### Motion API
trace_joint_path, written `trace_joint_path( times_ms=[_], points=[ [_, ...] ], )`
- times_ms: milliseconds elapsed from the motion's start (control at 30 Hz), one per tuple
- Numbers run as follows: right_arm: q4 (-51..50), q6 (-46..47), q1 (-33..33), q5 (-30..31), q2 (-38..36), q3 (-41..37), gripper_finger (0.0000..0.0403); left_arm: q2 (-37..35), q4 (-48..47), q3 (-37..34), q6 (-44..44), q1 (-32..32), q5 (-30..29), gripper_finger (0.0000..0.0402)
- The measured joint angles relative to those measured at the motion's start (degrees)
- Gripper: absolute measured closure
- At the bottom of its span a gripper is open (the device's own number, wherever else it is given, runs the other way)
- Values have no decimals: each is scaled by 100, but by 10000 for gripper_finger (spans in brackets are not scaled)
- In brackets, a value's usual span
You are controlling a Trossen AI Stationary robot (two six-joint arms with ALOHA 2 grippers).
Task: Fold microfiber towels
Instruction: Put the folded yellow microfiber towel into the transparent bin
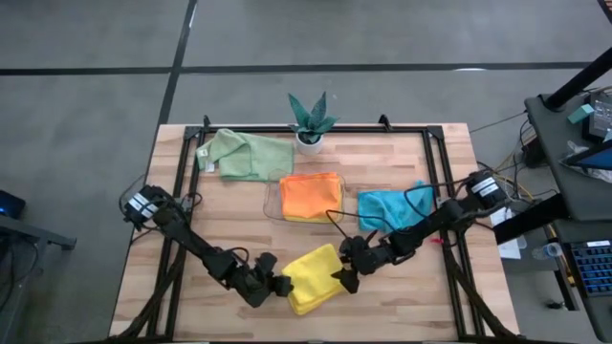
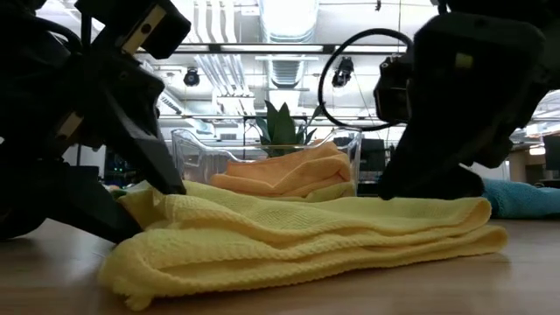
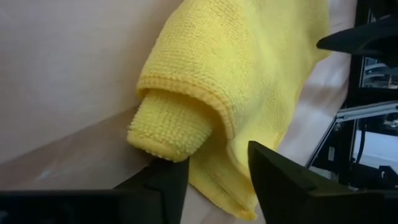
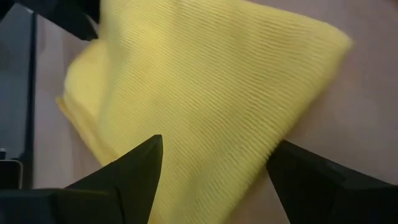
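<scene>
A yellow microfiber towel (image 1: 314, 278), ribbed and folded into soft layers with one end rolled, lies at the near middle of the wooden table (image 1: 402, 315). The left gripper (image 1: 278, 284) sits at its left edge, fingers (image 3: 283, 180) parted around that rolled end, and the right gripper (image 1: 346, 278), spread wide, sits at its right edge holding nothing. Five towels show: this yellow one, one orange towel (image 1: 311, 196) on another yellow one in the clear tray (image 1: 271, 203), one teal-blue towel (image 1: 394, 207) to the right, and one pale green towel (image 1: 246, 155) far left beside one potted plant (image 1: 311, 120).

yellow towel (image 3: 249, 74): nubby matt cloth | table (image 1: 478, 277): smooth, seemingly matt wood
</scene>
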Motion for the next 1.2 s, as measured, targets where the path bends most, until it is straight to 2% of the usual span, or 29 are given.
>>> trace_joint_path(
  times_ms=[233, 433, 533, 767, 967, 1200],
  points=[
    [75, -222, -4, -138, 260, 324, 158, 10, -4, 13, 227, 0, -26, 325],
    [106, -352, -15, -145, 270, 429, 217, 13, -11, 2, 449, 7, -217, 389],
    [107, -373, -16, -93, 270, 429, 260, -33, -20, -12, 451, 20, -248, 398],
    [111, -710, 87, 425, 270, 429, 380, -309, -111, -48, 500, 45, -208, 366],
    [150, -833, 141, 660, 270, 408, 389, -575, -68, -167, 299, 37, 464, 319],
    [202, -706, 151, 696, 270, 328, 390, -813, -52, -212, -217, -72, 972, 230]
  ],
)
